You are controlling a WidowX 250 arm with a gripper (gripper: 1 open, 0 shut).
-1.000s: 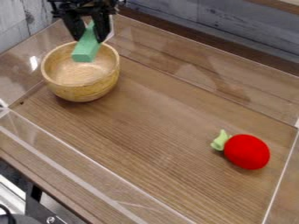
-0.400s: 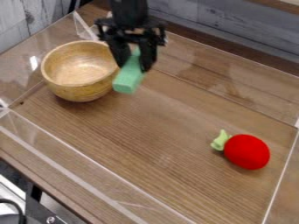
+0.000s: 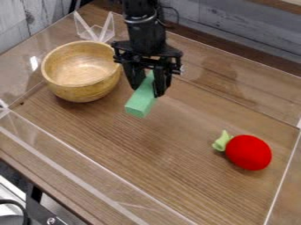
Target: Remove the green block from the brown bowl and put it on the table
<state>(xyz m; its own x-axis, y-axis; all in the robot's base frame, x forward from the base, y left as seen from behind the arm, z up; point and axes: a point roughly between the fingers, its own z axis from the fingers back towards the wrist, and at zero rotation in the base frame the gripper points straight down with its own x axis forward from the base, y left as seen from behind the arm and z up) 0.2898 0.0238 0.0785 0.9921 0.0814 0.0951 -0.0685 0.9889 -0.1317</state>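
I see the block (image 3: 141, 99) in pale mint green, one plain tone. The bowl (image 3: 80, 72) is light honey-tan with faint grain. The table (image 3: 165, 163) is warm brown, streaked with darker wood grain. The plush fruit (image 3: 248, 152) is solid bright red, its leaf (image 3: 221, 140) light green. My fingers (image 3: 146, 74) are black.

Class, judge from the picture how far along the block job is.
Done: the green block is out of the brown bowl, beside it. In hand: the pincer grips the block's upper end. Left: apparently, setting it on the table and releasing.
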